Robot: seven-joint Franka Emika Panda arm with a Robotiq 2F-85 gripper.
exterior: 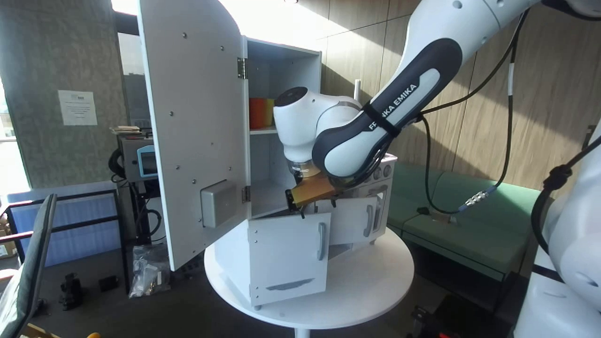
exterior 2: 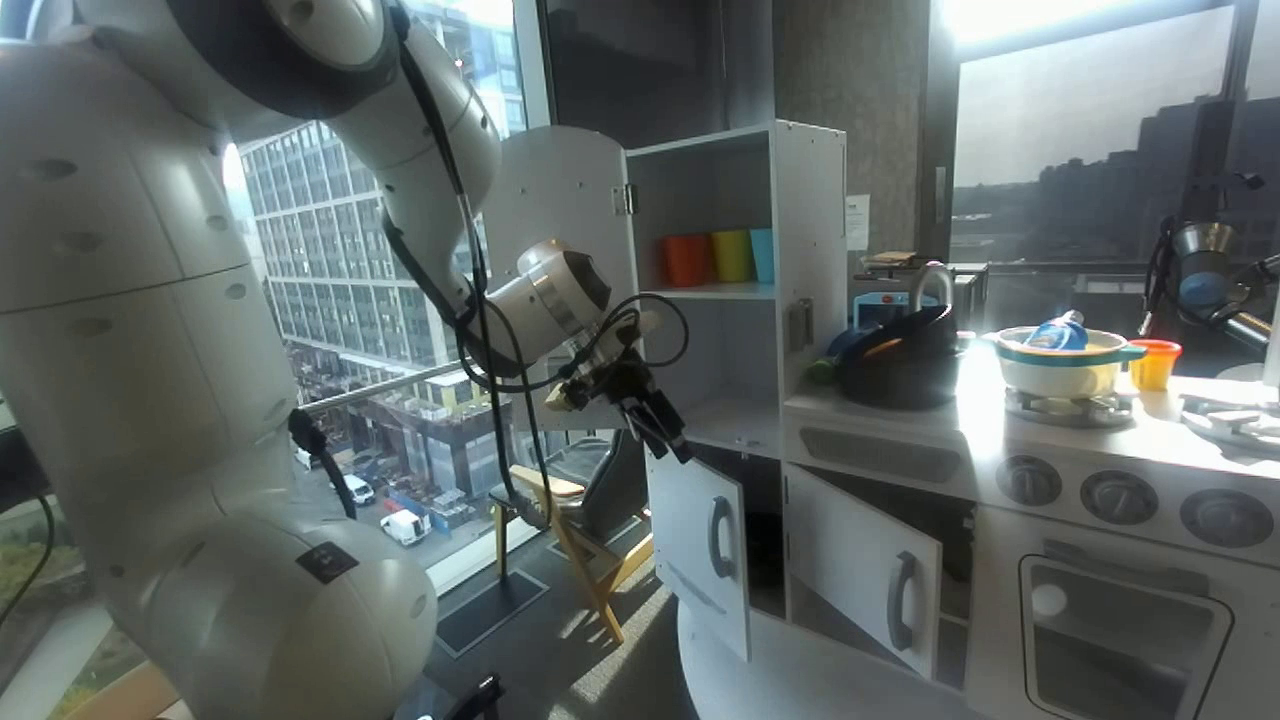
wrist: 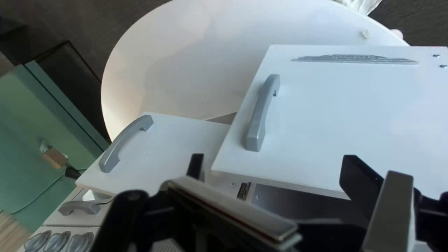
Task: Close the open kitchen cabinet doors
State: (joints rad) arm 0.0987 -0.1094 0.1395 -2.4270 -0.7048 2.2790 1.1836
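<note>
The tall arched white door (exterior: 202,131) is swung to nine o'clock, its long axis upright. The black hand (wrist: 280,175) is spread wide.

A round white table (exterior: 366,281) carries the play kitchen (exterior: 265,162).

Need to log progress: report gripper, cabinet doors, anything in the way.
Gripper open, nothing held. Tall door wide open, two lower doors ajar. Arm before the cabinet, possibly blocking the tall door's swing.

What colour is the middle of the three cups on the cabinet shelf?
Yellow; the middle cup shows best in an exterior view.
</note>
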